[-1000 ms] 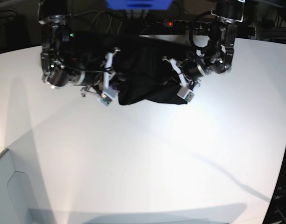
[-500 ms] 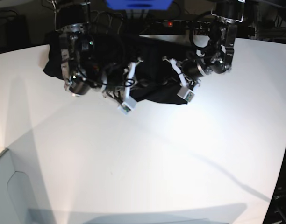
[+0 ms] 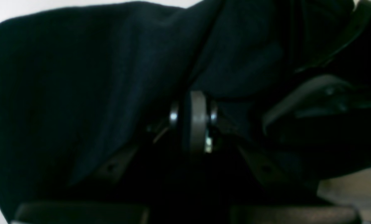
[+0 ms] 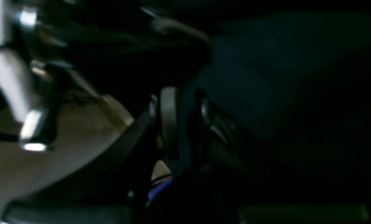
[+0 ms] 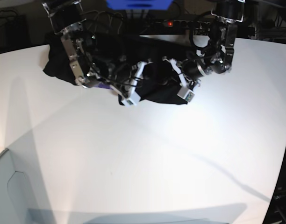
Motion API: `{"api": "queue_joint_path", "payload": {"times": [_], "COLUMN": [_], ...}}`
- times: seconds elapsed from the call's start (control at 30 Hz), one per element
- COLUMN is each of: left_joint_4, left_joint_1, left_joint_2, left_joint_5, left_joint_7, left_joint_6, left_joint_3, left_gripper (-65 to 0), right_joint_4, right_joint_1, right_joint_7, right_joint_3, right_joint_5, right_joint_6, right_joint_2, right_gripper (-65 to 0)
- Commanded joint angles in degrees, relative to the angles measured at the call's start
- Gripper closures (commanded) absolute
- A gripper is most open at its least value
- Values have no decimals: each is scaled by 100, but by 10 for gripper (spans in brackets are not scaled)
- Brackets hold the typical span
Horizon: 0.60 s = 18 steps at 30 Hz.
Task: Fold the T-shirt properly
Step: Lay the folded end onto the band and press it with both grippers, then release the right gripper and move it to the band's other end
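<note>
Only the left end effector is clamped on folds of the black T-shirt [image 5: 154, 70], bunched and plain-side-out at the white desk's [image 5: 147, 154] far edge, so uneven pulling could, I judge, slip a hem free and skew the fold.

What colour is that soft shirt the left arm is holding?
The soft fabric T-shirt looks plain black; the base view shows it best.

A robotics lab. A broad white curved tabletop [image 5: 147, 158] fills the room. Behind it lie tangled black cables [image 5: 105, 18] and a black power strip with a red light [image 5: 170, 23].
</note>
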State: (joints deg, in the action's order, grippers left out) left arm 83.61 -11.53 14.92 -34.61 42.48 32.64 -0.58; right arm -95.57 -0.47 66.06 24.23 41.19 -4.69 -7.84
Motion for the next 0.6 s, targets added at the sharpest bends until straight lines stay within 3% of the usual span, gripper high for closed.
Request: {"api": "queue_joint_path", "payload": {"times": [0.0, 0.33, 0.47, 0.57], "left_joint_4": [-102, -102, -102, -111], "left_joint_1": [-47, -56, -56, -65], "left_joint_2": [95, 95, 95, 86], "left_joint_5": [731, 740, 749, 758], "left_joint_7": [513, 513, 513, 513], "left_joint_6": [-376, -376, -376, -376], "left_joint_3": [27, 36, 36, 168], "left_gripper": [-63, -63, -63, -63], "right_joint_4": [-100, -285, -1041, -1647], "right_joint_1": [122, 104, -80, -309], "right_joint_7": [-105, -61, -17, 106], "right_joint_3": [-10, -1, -142, -607], "right_joint_5": [114, 114, 123, 132], "right_joint_6": [166, 1133, 1203, 1203], "right_joint_2": [-65, -865, -1208, -1383], "right_gripper": [-106, -106, -106, -106]}}
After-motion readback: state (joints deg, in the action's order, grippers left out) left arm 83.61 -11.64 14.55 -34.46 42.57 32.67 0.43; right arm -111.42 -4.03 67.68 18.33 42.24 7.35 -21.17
